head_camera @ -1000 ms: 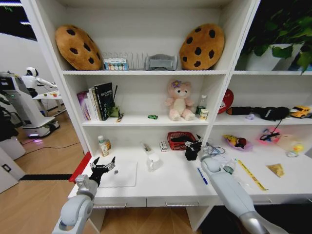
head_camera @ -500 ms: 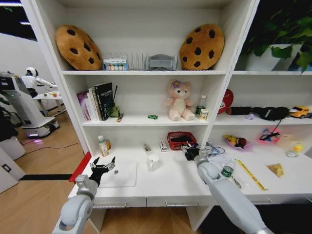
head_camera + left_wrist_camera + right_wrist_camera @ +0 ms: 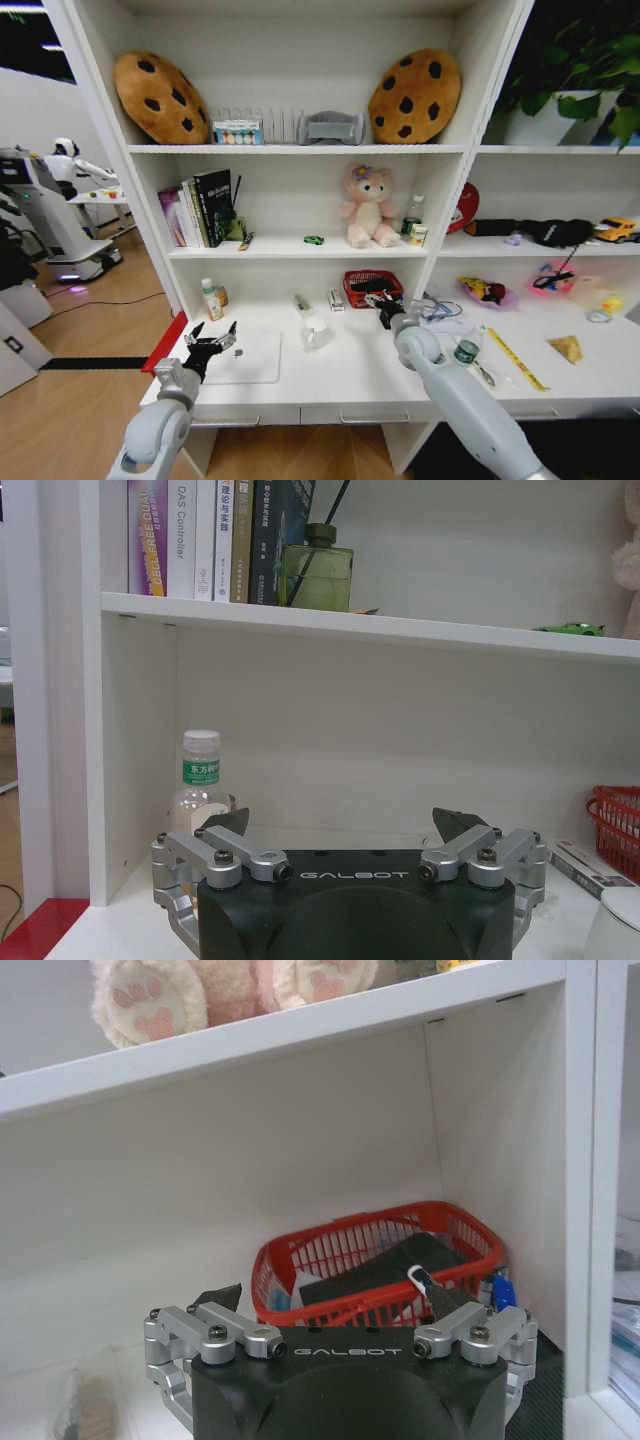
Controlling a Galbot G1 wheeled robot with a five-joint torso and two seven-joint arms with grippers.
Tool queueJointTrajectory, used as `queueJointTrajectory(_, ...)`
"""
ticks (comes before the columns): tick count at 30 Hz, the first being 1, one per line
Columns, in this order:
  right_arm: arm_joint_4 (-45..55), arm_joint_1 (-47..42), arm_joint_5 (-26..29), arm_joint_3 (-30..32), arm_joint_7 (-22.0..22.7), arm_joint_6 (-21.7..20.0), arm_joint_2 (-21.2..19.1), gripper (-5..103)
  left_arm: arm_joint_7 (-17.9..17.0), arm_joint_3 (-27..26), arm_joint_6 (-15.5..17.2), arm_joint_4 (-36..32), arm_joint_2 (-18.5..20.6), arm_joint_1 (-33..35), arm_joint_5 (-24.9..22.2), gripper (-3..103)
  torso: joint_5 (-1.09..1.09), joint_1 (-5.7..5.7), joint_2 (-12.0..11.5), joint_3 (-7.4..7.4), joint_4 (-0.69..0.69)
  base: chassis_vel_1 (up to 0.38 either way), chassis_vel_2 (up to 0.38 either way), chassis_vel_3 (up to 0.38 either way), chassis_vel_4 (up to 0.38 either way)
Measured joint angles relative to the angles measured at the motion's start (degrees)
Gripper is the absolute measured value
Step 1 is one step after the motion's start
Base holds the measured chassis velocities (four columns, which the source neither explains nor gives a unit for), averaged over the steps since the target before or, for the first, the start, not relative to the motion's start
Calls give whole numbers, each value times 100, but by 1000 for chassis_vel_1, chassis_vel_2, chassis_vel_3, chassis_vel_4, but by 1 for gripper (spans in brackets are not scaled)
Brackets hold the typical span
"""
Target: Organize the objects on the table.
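Moved in toward red plastic mesh basket [image 3: 372, 288] since a second ago: right gripper [image 3: 386, 310], fingers spread, just in front of it. Left gripper [image 3: 210, 345] spread too, well left of basket, over thin silver laptop [image 3: 250, 358]. Looks barely started: clear green-labelled bottle [image 3: 211, 298] sits loose far left of basket on long white desk [image 3: 340, 385]. Small blue bit [image 3: 503, 1290] by basket rim hard to identify, maybe a pen; basket contents unclear.

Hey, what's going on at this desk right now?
A two-armed robot is working at a long white desk. Its right gripper is at the back of the desk, just in front of a red plastic mesh basket, jaws open. The left gripper hovers over the desk's left end by a thin silver laptop, jaws open and empty.
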Motion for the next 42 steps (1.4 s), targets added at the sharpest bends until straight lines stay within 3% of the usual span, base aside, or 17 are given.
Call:
queueJointTrajectory(1,88,-38,16,39,95,-186,-47,100,0,0,0,0,0,0,0,100,0,0,0,0,0,0,0,0,0)
queueJointTrajectory(3,435,-205,319,251,226,-999,-330,100,0,0,0,0,0,0,0,100,0,0,0,0,-2,0,0,0,0)
queueJointTrajectory(7,478,-188,499,366,196,-1339,-376,100,0,0,0,0,0,0,0,100,0,0,0,0,-2,0,0,0,0)
queueJointTrajectory(12,176,73,543,553,-243,-1849,-414,100,0,0,0,0,0,0,0,100,1,0,0,0,-1,0,0,0,0)
queueJointTrajectory(32,-902,524,724,689,-980,-1624,-278,100,0,0,0,0,0,0,0,100,0,0,0,0,-1,0,0,0,0)
queueJointTrajectory(42,-1265,778,870,641,-1058,-1587,-194,100,0,0,0,0,0,0,0,100,0,0,0,0,0,0,0,0,0)
